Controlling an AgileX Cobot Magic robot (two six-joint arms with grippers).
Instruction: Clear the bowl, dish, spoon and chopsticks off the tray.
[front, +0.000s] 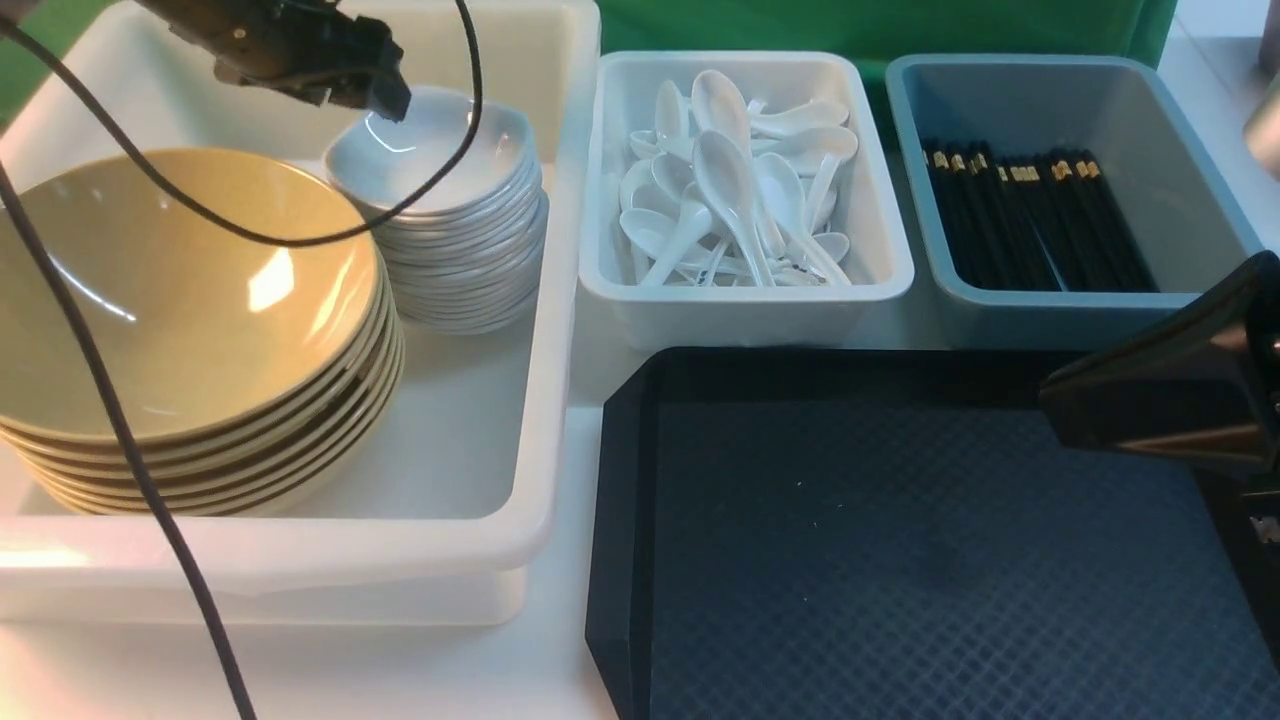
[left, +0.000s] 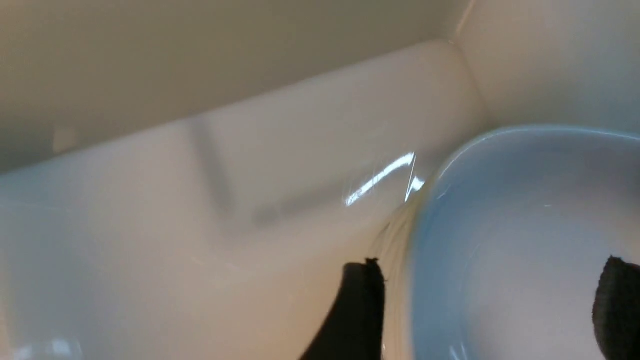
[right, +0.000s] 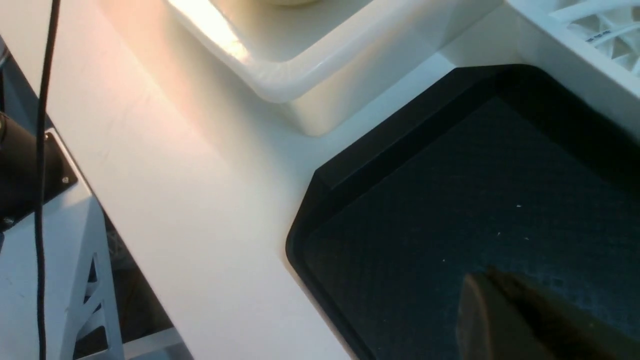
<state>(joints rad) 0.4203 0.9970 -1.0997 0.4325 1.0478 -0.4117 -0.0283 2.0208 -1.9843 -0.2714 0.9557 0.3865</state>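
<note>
White marking (front: 1266, 526) on dark hardware under the right pincer (front: 1050, 395), cut by the frame edge, unreadable. Dark print on one spoon is too small to read.

Left pincer (front: 388, 98) is spread wide over the top dish (front: 430, 145). One finger (left: 357, 310) is just outside its rim, the other over its inside, not clamped. That dish caps the dish stack (front: 470, 270) in the large white bin (front: 480, 480).

Bowl stack (front: 190, 330) is in the same bin, robot-side of that pincer.

Small white bin (front: 750, 310) holds the spoons (front: 730, 180) and the grey-blue bin (front: 1180, 150) holds the chopsticks (front: 1030, 220). Both sit beyond the right pincer.

Right pincer is closed with nothing in it, tip over the tray (front: 620, 520), which sits on the counter (right: 200, 200).

Left pincer body is cut off at the frame top. Cable (front: 100, 380) crosses the bowls.
</note>
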